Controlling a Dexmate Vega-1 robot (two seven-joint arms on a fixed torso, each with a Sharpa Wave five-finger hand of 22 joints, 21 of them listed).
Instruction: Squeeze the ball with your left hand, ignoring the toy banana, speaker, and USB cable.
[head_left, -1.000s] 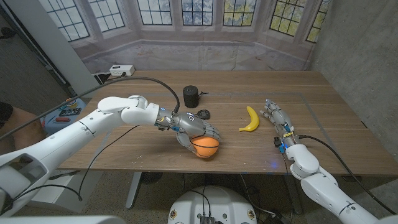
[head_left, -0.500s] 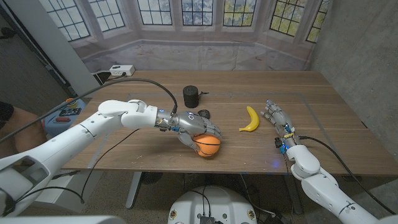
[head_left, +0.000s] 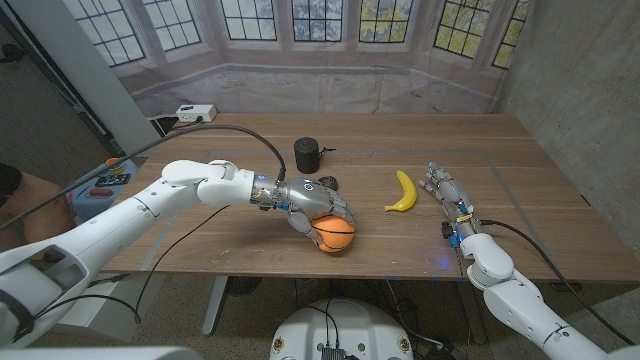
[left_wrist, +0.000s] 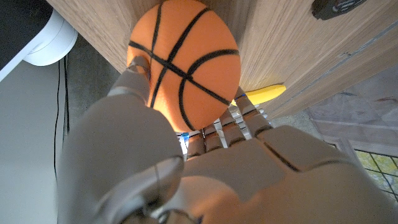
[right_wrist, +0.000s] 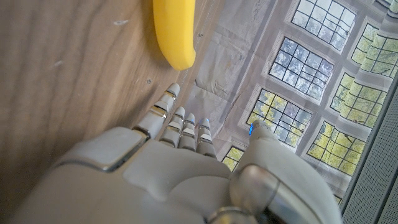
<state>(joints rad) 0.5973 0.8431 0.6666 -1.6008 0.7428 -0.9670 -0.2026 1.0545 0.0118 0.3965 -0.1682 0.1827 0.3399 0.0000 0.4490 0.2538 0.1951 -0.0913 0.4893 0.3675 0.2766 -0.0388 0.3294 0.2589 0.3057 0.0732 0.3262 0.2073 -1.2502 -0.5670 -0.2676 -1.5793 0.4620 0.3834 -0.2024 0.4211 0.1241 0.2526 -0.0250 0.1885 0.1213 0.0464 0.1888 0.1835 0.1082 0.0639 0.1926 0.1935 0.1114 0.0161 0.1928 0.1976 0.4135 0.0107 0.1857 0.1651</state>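
Orange rubber with black seams marks the miniature basketball (head_left: 334, 234), which sits near the front edge of the wooden table (head_left: 520, 150), at about six o'clock from the table's centre and low in the head view. The left hand (head_left: 312, 207) is wrapped over it from above and behind, its fingers (left_wrist: 138, 78) curling down the ball's sides, so the hand is clamped on the ball; the left wrist view shows the ball between the thumb and fingers, clear of the palm, which suits a squeeze rather than a lift, since the table beneath gives the ball something to be pushed against. I judge the squeeze to be under way or just about to bite, though no denting of the ball can be made out. The distractors lie outside that grip: the black cylindrical speaker (head_left: 307, 155) stands at roughly twelve o'clock from the ball, the coiled USB cable (head_left: 327, 183) lies just beyond the hand's knuckles, and the toy banana (head_left: 403, 192) rests at about two o'clock, well apart from the ball. The right hand (head_left: 444, 190) waits at three o'clock with nothing in it, fingers straight and slightly apart, its fingertips (right_wrist: 166, 93) near the banana's end but not touching it, probably parked to keep out of the way.
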